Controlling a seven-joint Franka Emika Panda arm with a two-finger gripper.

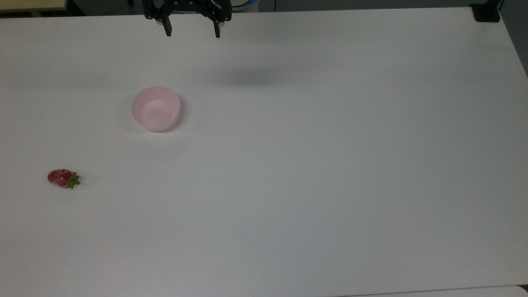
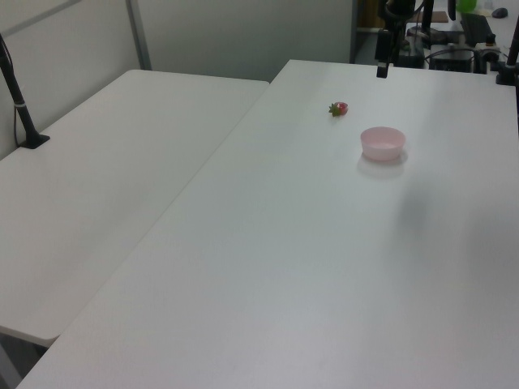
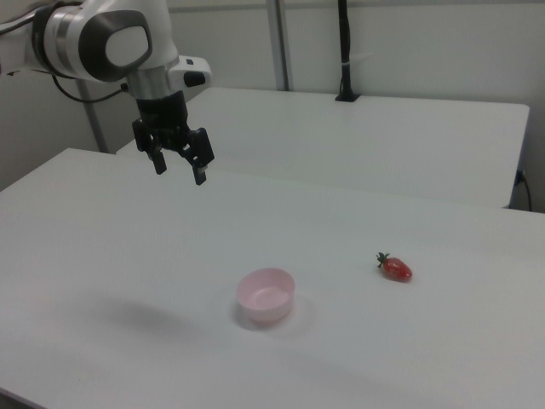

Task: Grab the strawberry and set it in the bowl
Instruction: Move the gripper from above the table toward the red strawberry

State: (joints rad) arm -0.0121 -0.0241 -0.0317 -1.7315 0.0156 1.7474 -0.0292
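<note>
The red strawberry (image 1: 62,178) with its green cap lies on its side near the top view's left edge, also visible as the strawberry (image 2: 339,108) and the strawberry (image 3: 396,267). The pale pink bowl (image 1: 156,108) stands upright and empty on the white table; I also see the bowl (image 2: 382,143) and the bowl (image 3: 266,295). My gripper (image 1: 192,33) hangs open high above the table at the top view's upper edge, holding nothing. In the right view the gripper (image 3: 179,171) is up and to the left of the bowl, far from the strawberry.
The white table (image 1: 313,165) stretches wide to the top view's right. A second white table (image 2: 113,170) adjoins it. A black clamp post (image 3: 345,51) stands on the far table, and another black post (image 2: 20,105) at the left view's left. Equipment (image 2: 454,40) sits beyond the table.
</note>
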